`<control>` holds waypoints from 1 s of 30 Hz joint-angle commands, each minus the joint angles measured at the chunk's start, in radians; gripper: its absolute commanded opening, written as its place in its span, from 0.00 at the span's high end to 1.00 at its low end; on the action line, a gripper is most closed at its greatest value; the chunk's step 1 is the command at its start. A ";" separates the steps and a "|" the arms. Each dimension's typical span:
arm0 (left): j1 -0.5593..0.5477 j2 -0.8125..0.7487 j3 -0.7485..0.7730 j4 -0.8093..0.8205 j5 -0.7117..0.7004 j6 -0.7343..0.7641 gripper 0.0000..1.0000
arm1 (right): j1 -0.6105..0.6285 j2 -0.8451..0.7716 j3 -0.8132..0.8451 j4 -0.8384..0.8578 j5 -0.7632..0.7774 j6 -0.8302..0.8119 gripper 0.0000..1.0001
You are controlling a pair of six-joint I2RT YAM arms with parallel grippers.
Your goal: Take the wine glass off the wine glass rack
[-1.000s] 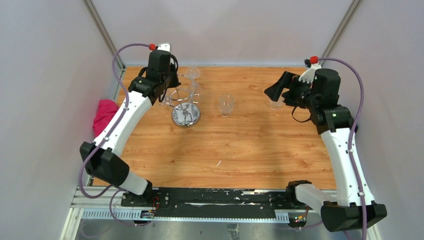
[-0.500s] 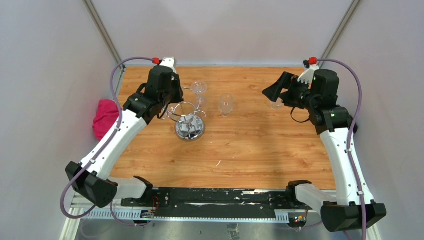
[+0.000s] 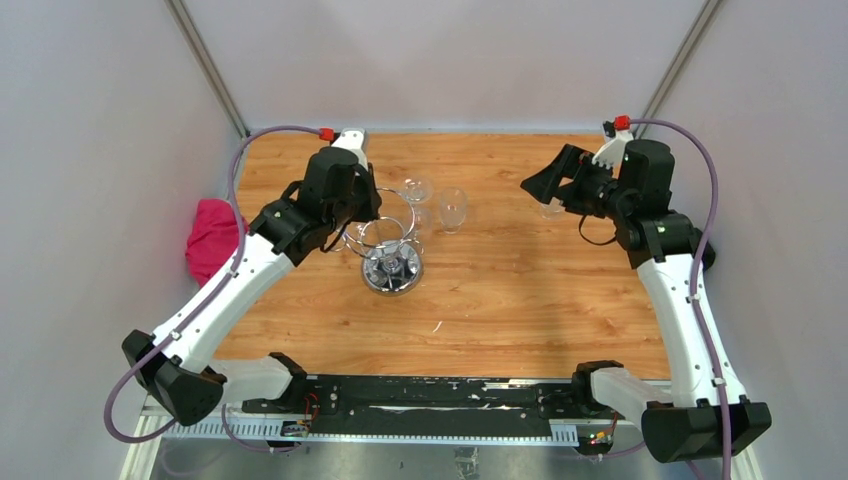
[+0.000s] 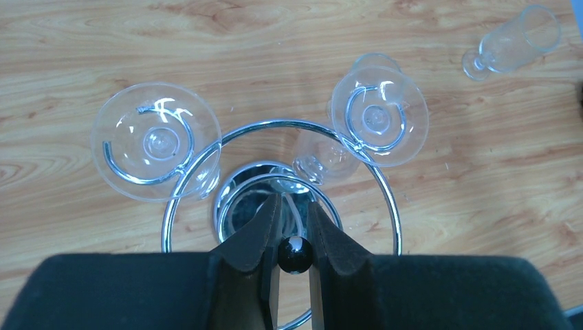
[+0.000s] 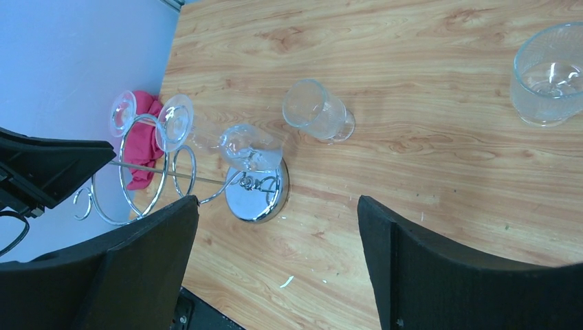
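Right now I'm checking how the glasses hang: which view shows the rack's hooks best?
Left wrist: it looks straight down on the wine glass rack, two wine glasses seated in curled hooks. Right wrist shows it small, side-on; top external, distant, hooks indistinct.

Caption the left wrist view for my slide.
Left gripper clamps the black knob atop the wine glass rack; two wine glasses hang foot-up from its hooks above the wooden table.
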 commanded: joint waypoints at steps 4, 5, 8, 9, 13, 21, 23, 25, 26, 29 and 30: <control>-0.037 -0.079 -0.057 0.150 0.042 -0.101 1.00 | -0.013 0.015 -0.014 0.029 -0.031 0.013 0.10; -0.038 -0.089 -0.081 0.158 0.047 -0.111 1.00 | -0.013 0.017 -0.014 0.031 -0.033 0.014 0.10; -0.043 -0.119 -0.149 0.190 0.064 -0.144 1.00 | -0.013 0.026 -0.019 0.042 -0.041 0.023 0.10; -0.044 -0.130 -0.165 0.199 0.069 -0.151 1.00 | -0.013 0.029 -0.023 0.049 -0.047 0.027 0.10; -0.050 -0.146 -0.162 0.193 0.070 -0.150 1.00 | -0.012 0.042 -0.038 0.081 -0.075 0.051 0.11; -0.052 -0.127 -0.162 0.211 0.069 -0.127 1.00 | -0.009 0.057 -0.043 0.101 -0.103 0.063 0.11; -0.052 -0.110 -0.169 0.233 0.090 -0.132 0.97 | -0.008 0.060 -0.051 0.112 -0.118 0.072 0.11; -0.052 -0.094 -0.173 0.243 0.104 -0.134 0.90 | -0.007 0.064 -0.063 0.127 -0.142 0.083 0.12; -0.053 -0.088 -0.174 0.245 0.108 -0.133 0.86 | -0.006 0.065 -0.070 0.137 -0.152 0.090 0.12; -0.054 -0.077 -0.180 0.254 0.110 -0.131 0.71 | -0.005 0.069 -0.092 0.183 -0.196 0.112 0.17; -0.054 -0.074 -0.179 0.255 0.107 -0.127 0.64 | -0.004 0.073 -0.098 0.200 -0.214 0.122 0.20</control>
